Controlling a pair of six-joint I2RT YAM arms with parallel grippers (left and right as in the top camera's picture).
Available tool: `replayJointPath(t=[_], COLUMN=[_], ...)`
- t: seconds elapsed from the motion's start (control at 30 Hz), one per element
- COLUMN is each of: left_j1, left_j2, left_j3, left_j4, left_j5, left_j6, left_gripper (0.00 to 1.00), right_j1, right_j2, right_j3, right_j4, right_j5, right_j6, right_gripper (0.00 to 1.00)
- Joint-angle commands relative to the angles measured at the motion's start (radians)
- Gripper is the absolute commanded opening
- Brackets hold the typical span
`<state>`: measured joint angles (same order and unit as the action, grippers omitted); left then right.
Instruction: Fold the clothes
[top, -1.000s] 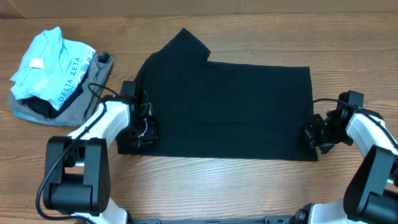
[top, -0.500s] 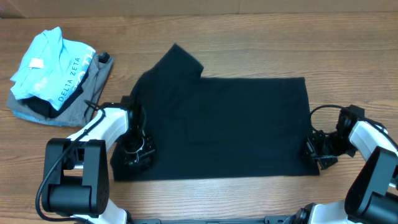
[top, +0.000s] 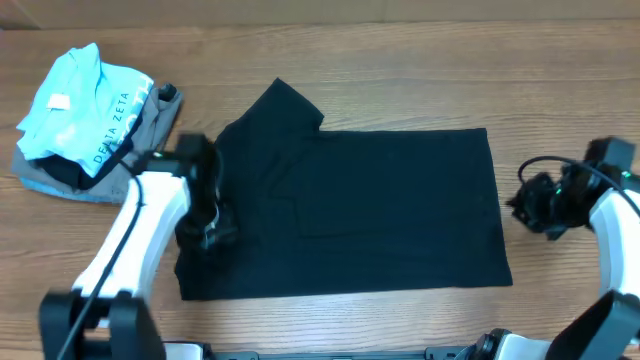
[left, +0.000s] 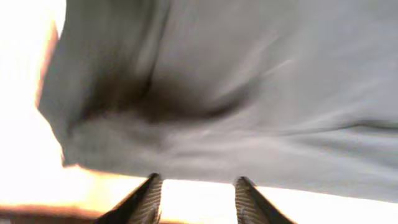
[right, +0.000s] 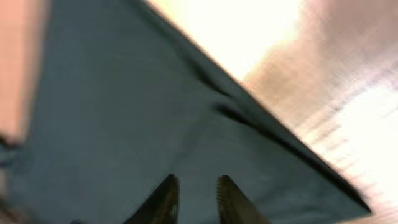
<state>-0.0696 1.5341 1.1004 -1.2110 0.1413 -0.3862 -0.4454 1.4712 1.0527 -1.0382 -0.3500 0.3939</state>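
Note:
The black T-shirt (top: 360, 210) lies spread flat across the middle of the table, one sleeve pointing to the back left. My left gripper (top: 208, 232) hovers over the shirt's left edge. In the left wrist view it (left: 198, 179) is open, with bare bright table between its fingers and the shirt (left: 217, 93) just ahead. My right gripper (top: 527, 203) is off the cloth, just right of the shirt's right edge. In the right wrist view it (right: 197, 178) is narrowly open, nothing between its fingers, with the shirt (right: 124, 124) beneath and beyond.
A light blue shirt lettered "DELTA ZETA" (top: 85, 100) is heaped on a grey folded garment (top: 135, 160) at the back left corner. The wooden table (top: 420, 60) shows behind and in front of the black shirt. Cables loop off both arms.
Both grippers were shut on the shirt's side edges and drew it toward the front. They have now opened and let go. The right one has backed off to the right and the left arm has lifted.

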Motion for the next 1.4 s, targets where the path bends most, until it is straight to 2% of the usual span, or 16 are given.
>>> replayJointPath(t=[0.0,0.07,0.17,0.33,0.43,0.63,0.83,0.9,0.97,1.03,1.13,1.23,1.37], left_j1=[-0.003,-0.006,-0.006,-0.009,-0.011,-0.037,-0.105,-0.14,-0.177,-0.201,-0.219,-0.22,-0.216], left_j2=[-0.08,-0.072,-0.02,0.177,0.327,0.576,0.734,0.771,0.803,0.828,0.866,0.89,0.892], left_j3=[0.166,0.246,0.351,0.499,0.6,0.757,0.771,0.771,0.771,0.771,0.771,0.771,0.771], left_j4=[0.041,0.059,0.092,0.148,0.196,0.357,0.568,0.624,0.663,0.681,0.711,0.727,0.765], left_j5=[0.089,0.12,0.117,0.118,0.122,0.119,0.109,0.063,-0.053,-0.146,-0.208,-0.238,-0.241], left_j6=[0.205,0.302,0.369,0.464,0.497,0.482,0.515,0.571,0.589,0.589,0.588,0.528,0.49], left_gripper=[0.49,0.54,0.59,0.64,0.66,0.69,0.69,0.7,0.72,0.72,0.76,0.8,0.77], right_j1=[-0.006,-0.005,-0.003,0.015,0.022,0.026,0.026,0.026,0.026,0.026,0.026,0.026,0.026], right_j2=[-0.038,-0.038,-0.038,-0.037,-0.037,-0.037,-0.037,-0.037,-0.037,-0.037,-0.036,-0.035,-0.034], right_j3=[0.107,0.153,0.195,0.203,0.203,0.203,0.202,0.202,0.202,0.201,0.199,0.197,0.197], right_j4=[-0.012,-0.015,-0.011,-0.012,-0.011,-0.02,-0.046,-0.051,-0.053,-0.054,-0.053,-0.057,-0.061], right_j5=[-0.125,-0.201,-0.279,-0.28,-0.28,-0.264,-0.222,-0.212,-0.197,-0.188,-0.182,-0.182,-0.181], right_j6=[-0.054,-0.055,-0.054,-0.055,-0.055,-0.055,-0.055,-0.055,-0.054,-0.055,-0.055,-0.055,-0.055], right_gripper=[0.33,0.37,0.4,0.41,0.41,0.42,0.42,0.42,0.42,0.42,0.42,0.42,0.42])
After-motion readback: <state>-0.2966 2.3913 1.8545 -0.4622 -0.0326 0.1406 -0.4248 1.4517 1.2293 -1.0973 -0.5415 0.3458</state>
